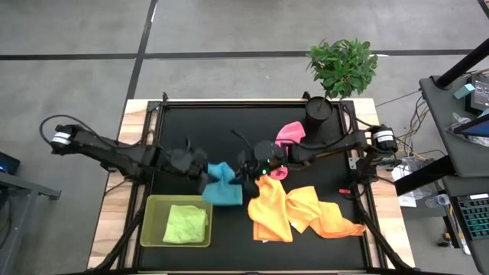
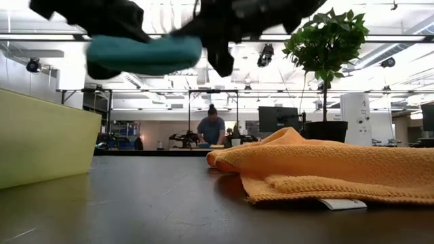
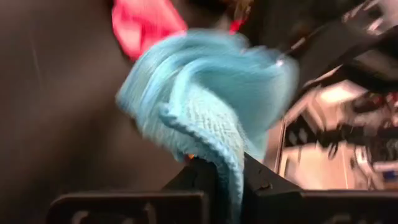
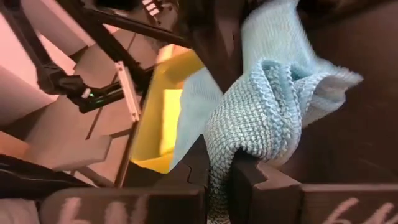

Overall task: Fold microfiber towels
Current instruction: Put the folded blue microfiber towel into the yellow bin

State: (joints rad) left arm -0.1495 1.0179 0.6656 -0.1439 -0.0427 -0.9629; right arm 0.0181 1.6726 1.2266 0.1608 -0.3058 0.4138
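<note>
A light blue microfiber towel (image 1: 222, 186) hangs bunched between my two grippers, clear of the black table top (image 1: 191, 126); in the low view the towel (image 2: 146, 54) is well above the surface. My left gripper (image 1: 205, 174) is shut on its left end and my right gripper (image 1: 243, 169) on its right end. A pink towel (image 1: 289, 134) lies at the far centre. Orange and yellow towels (image 1: 302, 212) lie crumpled at the near right. A lime green towel (image 1: 186, 223) lies inside the tray (image 1: 153, 205). My left gripper pinches a bunched edge of the blue towel (image 3: 219, 155) between its two fingers, several layers gathered. The fingers come from the table's left, slanting slightly down. The cloth billows slack ahead of the fingers, off the table. My right gripper pinches a gathered fold of the blue towel (image 4: 227, 140) between its two fingers, several layers thick. It comes from the table's right, nearly level. The cloth hangs slack beyond and below the fingers, clear of the table.
A translucent lime-green tray stands at the near left. A black pot (image 1: 318, 113) with a green plant (image 1: 344, 65) stands at the far right corner. In the low view a person (image 2: 212, 129) stands far off in the room behind.
</note>
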